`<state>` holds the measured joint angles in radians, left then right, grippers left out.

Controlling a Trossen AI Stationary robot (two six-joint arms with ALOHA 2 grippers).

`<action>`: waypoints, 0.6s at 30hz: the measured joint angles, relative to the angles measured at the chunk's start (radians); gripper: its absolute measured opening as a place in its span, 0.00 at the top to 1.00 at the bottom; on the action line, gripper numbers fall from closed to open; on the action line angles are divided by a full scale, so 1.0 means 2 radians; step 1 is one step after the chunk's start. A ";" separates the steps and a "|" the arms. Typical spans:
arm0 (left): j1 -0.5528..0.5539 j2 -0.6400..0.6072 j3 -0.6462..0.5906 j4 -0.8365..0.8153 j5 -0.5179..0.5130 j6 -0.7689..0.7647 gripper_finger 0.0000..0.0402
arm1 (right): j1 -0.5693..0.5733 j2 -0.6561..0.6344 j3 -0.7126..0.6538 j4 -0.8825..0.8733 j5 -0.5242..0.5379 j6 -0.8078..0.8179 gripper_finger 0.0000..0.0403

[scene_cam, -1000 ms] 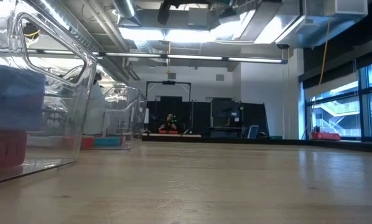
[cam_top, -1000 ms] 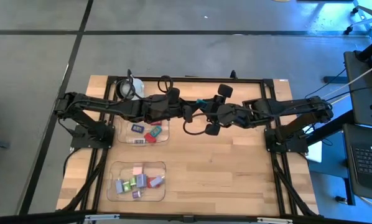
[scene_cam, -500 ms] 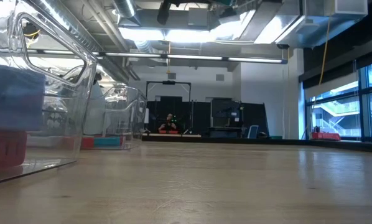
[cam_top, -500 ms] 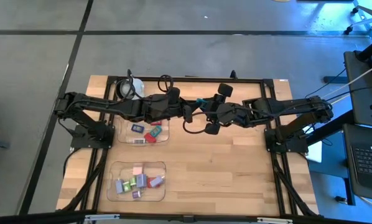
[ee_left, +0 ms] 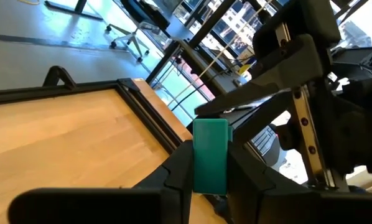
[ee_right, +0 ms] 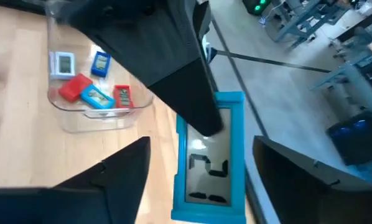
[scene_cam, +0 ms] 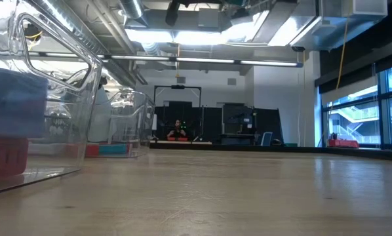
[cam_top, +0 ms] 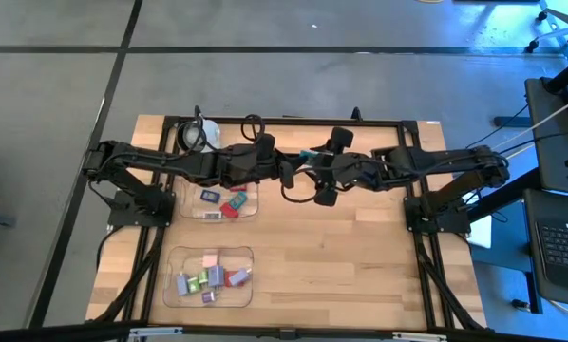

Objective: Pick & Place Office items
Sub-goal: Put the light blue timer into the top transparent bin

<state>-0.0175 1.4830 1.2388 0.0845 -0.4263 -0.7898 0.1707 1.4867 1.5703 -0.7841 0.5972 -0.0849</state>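
A teal-blue piece with a small display (ee_right: 206, 168) is held above the table's middle, a teal speck (cam_top: 309, 155) in the high view. My left gripper (cam_top: 300, 164) reaches in from the table's left and is shut on it. My right gripper (cam_top: 331, 167) faces it from the right, wide open. Its fingers (ee_right: 111, 180) stand on either side of the piece without touching. The other office items lie in two clear trays: red and blue ones in the far tray (cam_top: 217, 201), several in the near tray (cam_top: 211, 275). My left gripper pinches the teal piece between its two fingers (ee_left: 176, 168), one on the display face and one on the back, coming level from the table's left. A finger covers the piece's far end (ee_right: 201, 118); the free end points toward my right gripper. The piece is lifted clear.
A white round cup-like object (cam_top: 197, 135) sits at the table's far left corner. In the low view the clear tray walls (scene_cam: 52, 111) rise at the left, with bare wood to the right. Bare table lies near and right of the trays.
My right gripper has stayed in place beside the teal piece held by my left gripper, and it has opened wider. The left gripper and the piece have kept still.
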 joint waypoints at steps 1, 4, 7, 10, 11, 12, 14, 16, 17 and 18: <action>0.000 0.000 0.000 0.000 0.000 0.000 0.84 | 0.000 -0.001 0.000 0.001 -0.006 0.004 0.28; 0.000 0.000 0.000 0.000 0.000 0.000 0.84 | 0.000 -0.007 0.000 -0.003 -0.035 0.016 0.23; 0.000 0.000 0.000 0.000 -0.002 0.000 0.84 | 0.000 -0.023 0.000 -0.015 -0.063 0.026 0.19; 0.005 0.000 0.000 -0.002 -0.004 0.001 0.84 | 0.000 -0.043 0.000 -0.048 -0.086 0.031 0.18; 0.008 0.000 0.000 -0.003 -0.004 0.003 0.84 | 0.000 -0.051 0.000 -0.060 -0.092 0.031 0.17; 0.010 0.000 0.000 -0.002 -0.005 0.006 0.84 | 0.000 -0.059 0.000 -0.072 -0.099 0.030 0.17; 0.015 0.000 0.000 -0.002 -0.004 0.013 0.84 | 0.000 -0.075 0.000 -0.094 -0.111 0.022 0.17; 0.019 0.000 0.000 -0.001 -0.004 0.017 0.84 | 0.002 -0.090 0.000 -0.115 -0.112 0.016 0.18; 0.021 0.000 0.000 0.000 -0.004 0.019 0.84 | 0.003 -0.097 0.000 -0.124 -0.111 0.013 0.18; 0.023 0.000 0.000 0.001 -0.004 0.019 0.84 | 0.003 -0.104 0.000 -0.132 -0.109 0.012 0.18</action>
<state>0.0291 1.4828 1.2388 0.0860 -0.4339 -0.7526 0.1768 1.2787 1.5711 -1.0479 0.3797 -0.0601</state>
